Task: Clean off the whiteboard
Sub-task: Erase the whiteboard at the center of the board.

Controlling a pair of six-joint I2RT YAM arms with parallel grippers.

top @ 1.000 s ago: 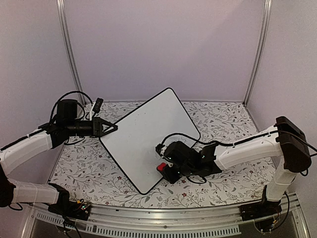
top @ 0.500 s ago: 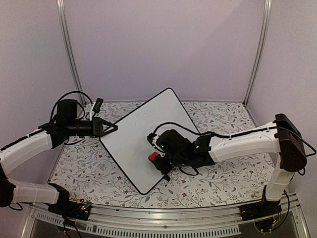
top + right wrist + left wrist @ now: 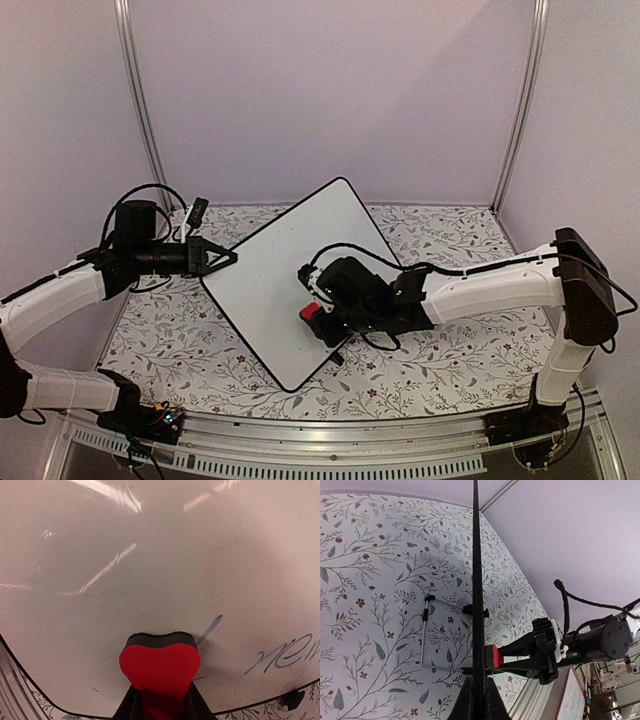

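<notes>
White and glossy inside a thin black frame, the whiteboard (image 3: 265, 290) lies about mid-tabletop (image 3: 180, 350), writing face up. It is turned diagonal, with one rounded corner pointing at the arm bases and the opposite one at the back wall. I read its long sides as running from near-left to far-right.

Beyond the near corner, the right gripper (image 3: 318, 320) is down on the board's right half. Its fingers (image 3: 131, 706) pinch a red eraser (image 3: 160, 667) narrowly, the dark felt edge against the surface. In the right wrist view I see grey handwriting (image 3: 285, 655) to the eraser's right, and one short stroke (image 3: 210, 626) reaching its corner.

Further back on the left, the left gripper (image 3: 232, 258) meets the board's upper-left edge. The left wrist view shows the frame edge-on between those fingers (image 3: 463, 707), which are closed onto it. A wire stand (image 3: 424, 640) sits on the underside, toward the tabletop.
</notes>
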